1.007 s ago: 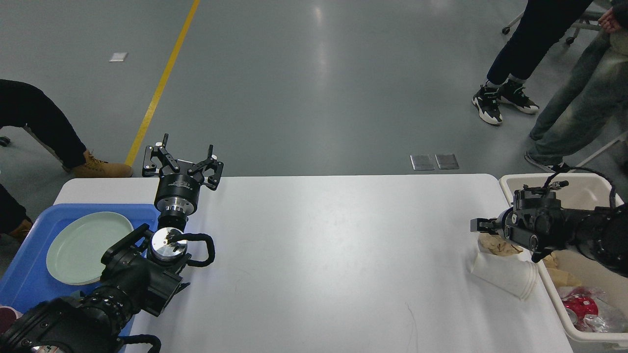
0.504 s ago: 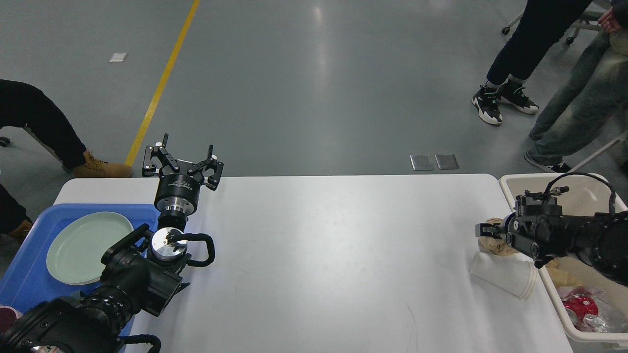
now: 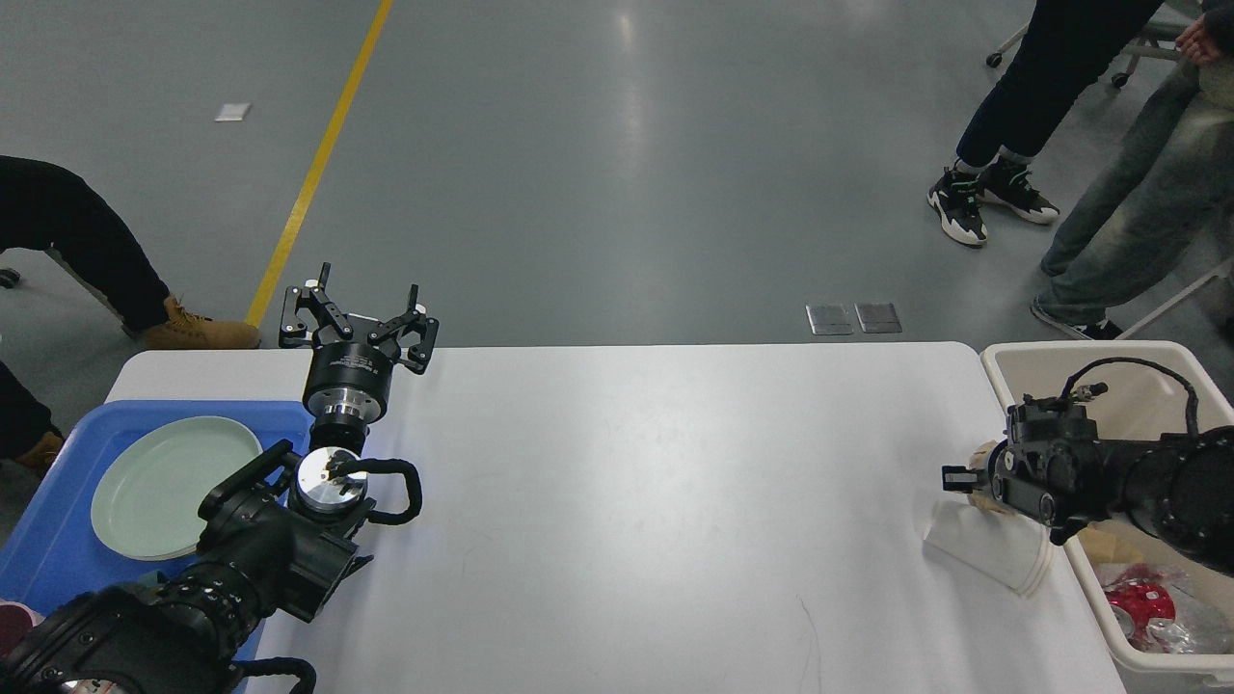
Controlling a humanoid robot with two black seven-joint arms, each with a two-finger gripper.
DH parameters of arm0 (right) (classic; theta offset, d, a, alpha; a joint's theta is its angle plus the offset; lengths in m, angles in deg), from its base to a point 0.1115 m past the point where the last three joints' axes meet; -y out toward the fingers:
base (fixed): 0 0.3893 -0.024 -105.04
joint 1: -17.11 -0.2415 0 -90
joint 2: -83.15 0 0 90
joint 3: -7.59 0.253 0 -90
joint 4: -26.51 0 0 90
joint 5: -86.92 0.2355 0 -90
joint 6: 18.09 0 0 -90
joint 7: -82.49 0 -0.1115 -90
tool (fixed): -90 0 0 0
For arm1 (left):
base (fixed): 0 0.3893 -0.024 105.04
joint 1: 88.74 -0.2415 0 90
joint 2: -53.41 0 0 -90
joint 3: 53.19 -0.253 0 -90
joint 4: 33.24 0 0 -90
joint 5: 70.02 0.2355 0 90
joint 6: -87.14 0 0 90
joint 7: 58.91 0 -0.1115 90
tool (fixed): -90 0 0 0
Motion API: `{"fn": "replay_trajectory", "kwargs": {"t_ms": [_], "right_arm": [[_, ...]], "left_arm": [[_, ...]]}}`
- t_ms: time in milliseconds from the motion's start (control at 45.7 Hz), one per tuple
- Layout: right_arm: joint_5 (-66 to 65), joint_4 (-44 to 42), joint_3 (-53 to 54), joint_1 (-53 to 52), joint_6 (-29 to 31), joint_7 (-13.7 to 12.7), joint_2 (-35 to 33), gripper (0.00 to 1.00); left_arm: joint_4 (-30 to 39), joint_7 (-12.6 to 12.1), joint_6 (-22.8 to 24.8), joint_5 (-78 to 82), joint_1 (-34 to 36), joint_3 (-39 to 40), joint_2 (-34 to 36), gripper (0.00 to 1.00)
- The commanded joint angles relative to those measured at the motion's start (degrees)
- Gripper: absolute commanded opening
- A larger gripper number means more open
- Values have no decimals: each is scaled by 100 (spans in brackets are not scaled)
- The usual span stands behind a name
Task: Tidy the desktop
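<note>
Desktop (image 3: 627, 501): the white top fills the middle of our view, bare across its centre, with clutter left only at the right edge.

Left gripper (image 3: 359, 316): raised over the far left of the desktop, fingers spread wide, holding nothing.

Tray (image 3: 58, 540): blue, at the left end, carrying a pale green plate (image 3: 169, 485). We judge this side done.

Right gripper (image 3: 959, 477): low at the right edge, pointing left, seen end-on and dark. We cannot tell whether it is parted or closed.

Paper (image 3: 985, 461): a brown crumpled wad just behind the gripper tip, largely hidden by it. We cannot tell whether it is pinched there.

Cup (image 3: 988, 551): white paper cup on its side, just below the right gripper, mouth toward the bin, near the desktop's edge.

Bin (image 3: 1142, 376): beige, beside the right end, already holding red and silvery wrappers and brown scraps.

Step in hand: in our judgement, clearing the paper wad into the bin with the right arm.

Method advised: confirm a firm pinch on the wad before lifting. Lift clear of the bin wall, then carry right and release well inside the rim. Keep the wrist off the cup so it does not roll off the edge.

Remaining: the cup next, gripped across its body, not the rim.
</note>
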Motion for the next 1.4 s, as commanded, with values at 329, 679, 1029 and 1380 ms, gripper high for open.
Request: {"fn": "replay_trajectory", "kwargs": {"t_ms": [329,679,1029,1380], "right_arm": [[13,2061,-30,-2519,843,-8,-772,0],[74,2580,-47,-4910,4261,36,-1028,0],[294,2791,84,-6660,4261,71,-633,0],[321,2194,-503,-6389,4261,-8,-1018,0]], "left_arm": [[0,0,0,0,0,-8,-2,97],[0,0,0,0,0,1,-2,97],[0,0,0,0,0,-8,-1,97],[0,0,0,0,0,-8,-2,97]]}}
